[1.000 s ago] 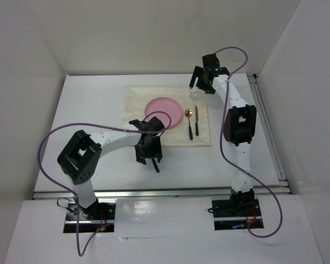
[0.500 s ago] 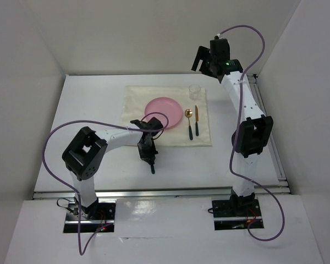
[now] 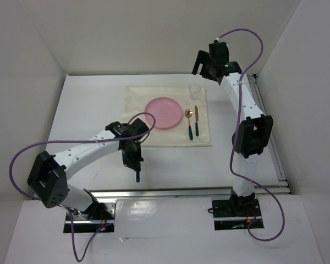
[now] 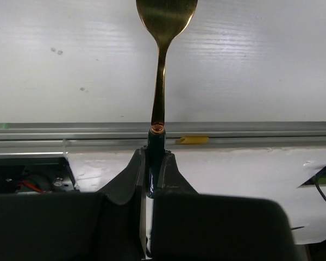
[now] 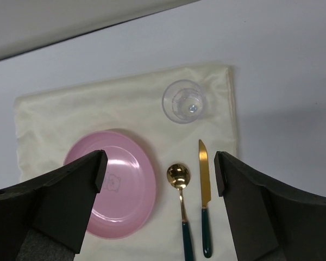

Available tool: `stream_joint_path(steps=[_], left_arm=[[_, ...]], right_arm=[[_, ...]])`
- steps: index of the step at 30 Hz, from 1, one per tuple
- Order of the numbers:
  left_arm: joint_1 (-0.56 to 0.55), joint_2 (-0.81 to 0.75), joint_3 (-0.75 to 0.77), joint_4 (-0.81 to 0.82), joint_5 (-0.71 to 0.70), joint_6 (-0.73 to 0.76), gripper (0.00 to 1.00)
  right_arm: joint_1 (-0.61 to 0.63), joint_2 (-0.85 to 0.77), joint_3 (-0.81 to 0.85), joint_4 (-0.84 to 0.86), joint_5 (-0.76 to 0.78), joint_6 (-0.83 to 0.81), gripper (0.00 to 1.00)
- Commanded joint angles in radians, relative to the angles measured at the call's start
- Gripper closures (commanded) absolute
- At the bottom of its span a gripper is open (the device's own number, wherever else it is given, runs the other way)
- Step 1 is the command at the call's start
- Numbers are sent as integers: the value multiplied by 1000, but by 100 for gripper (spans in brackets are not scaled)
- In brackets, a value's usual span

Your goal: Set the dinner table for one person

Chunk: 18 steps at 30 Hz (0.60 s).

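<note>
My left gripper (image 4: 155, 163) clamping one gold utensil (image 4: 160, 81), right gripper (image 5: 160, 163) gaping, one each of plate (image 5: 114, 185), glass (image 5: 183, 101), spoon (image 5: 179, 182), knife (image 5: 204, 174) lying mid-frame.

Bright, even, diffuse light fills the white enclosure in the top view. The surface (image 3: 88, 110) is close to washed out, with only faint, soft shadows beneath the left arm (image 3: 93, 144) near its front edge. That view is sharp throughout. In the left wrist view the left tool (image 4: 154, 160) is a dark, blurred mass, while the gold utensil (image 4: 161, 81) it grips stays crisp and carries warm glints. In the right wrist view the right tool (image 5: 160, 164) is dark and blurred at both bottom corners. The glass (image 5: 183, 101) shows 1 small highlight, and the cloth (image 5: 70, 114) is in focus.
</note>
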Motion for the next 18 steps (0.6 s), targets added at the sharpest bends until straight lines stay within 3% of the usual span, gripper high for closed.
stream_joint_path(steps=[1,8,18], left_arm=[[45,0,114,-100,-38,69,100],[200,251,427,-90,-259,244,100],[349,685,852,-5,-248,408,100]], right_arm=[[4,-81,-48,12,32,-18,7],[4,-205,-225,33,18,-9,7],[14,-441,-598,51,17,83,5]])
